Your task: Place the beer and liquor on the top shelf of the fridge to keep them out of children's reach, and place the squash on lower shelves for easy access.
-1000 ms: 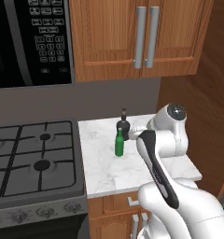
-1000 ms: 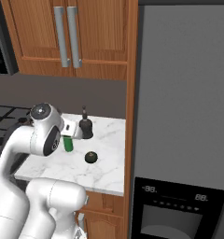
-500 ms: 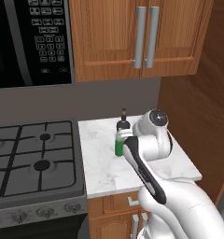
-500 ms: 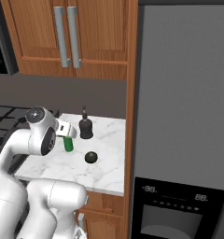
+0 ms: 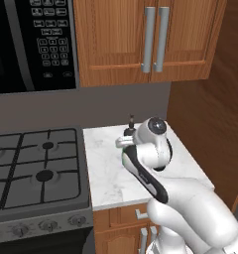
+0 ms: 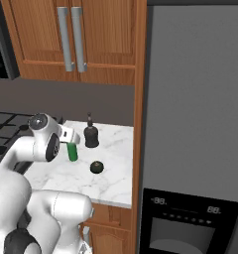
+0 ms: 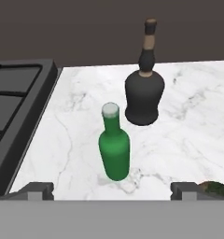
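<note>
The beer (image 7: 115, 149) is a thin green bottle standing up on the white counter. Just behind it stands the liquor (image 7: 143, 91), a fat black bottle with a thin neck. The squash (image 6: 96, 167) is a small dark ball nearby. The grey fridge (image 6: 195, 124) is shut.

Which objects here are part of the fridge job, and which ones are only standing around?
Part of the job:
beer
liquor
squash
fridge
gripper, open, facing the beer

Just around:
stove
microwave
cabinet
counter
</note>
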